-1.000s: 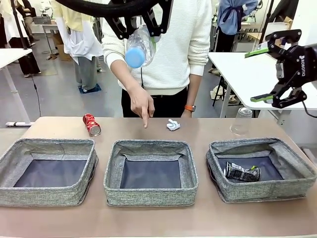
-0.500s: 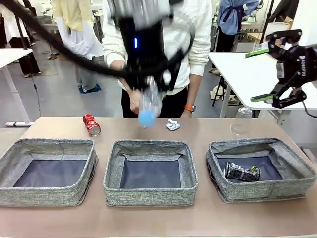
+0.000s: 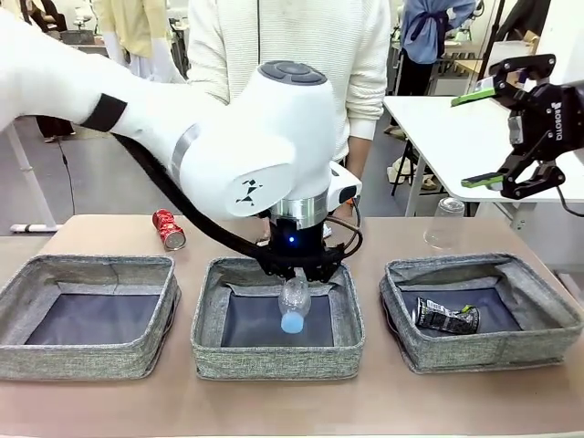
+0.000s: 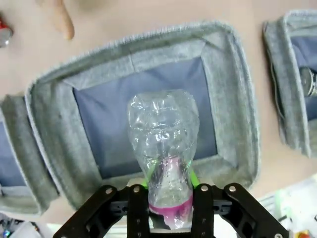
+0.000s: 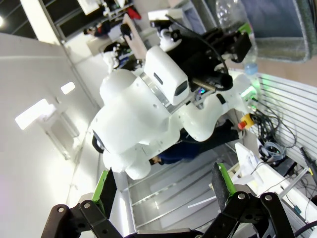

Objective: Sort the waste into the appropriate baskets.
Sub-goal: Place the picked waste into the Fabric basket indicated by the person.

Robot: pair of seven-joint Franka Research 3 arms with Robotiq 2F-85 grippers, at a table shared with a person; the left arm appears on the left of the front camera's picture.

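Looking at your left gripper (image 3: 294, 276), you can see it points down and pinches the clear plastic bottle with the pink label (image 3: 294, 306) between its two green pads. The pads press on the pink label end. The bottle hangs down from the gripper with its blue cap at the bottom.

Right under that gripper is the middle square grey woven-fabric basket (image 3: 274, 360). The bottle's cap end is low inside it, above the dark lining. I cannot tell if the cap touches the lining.

To the left of the gripper sits another grey basket of the same kind (image 3: 87, 356). Behind that one, on the brown table (image 3: 292, 401), the red soda can (image 3: 169, 229) lies on its side.

To the right of the gripper sits the third grey basket (image 3: 484, 351). The crushed dark can (image 3: 445, 317) lies inside it. Behind that basket a clear plastic cup (image 3: 445, 222) stands on the table.

Your right gripper (image 3: 472, 137) is up high, above and behind the right basket in the front view. Its two fingers are spread wide and nothing is between them.

A person in a white sweater (image 3: 301, 55) stands behind the left arm, across the table.
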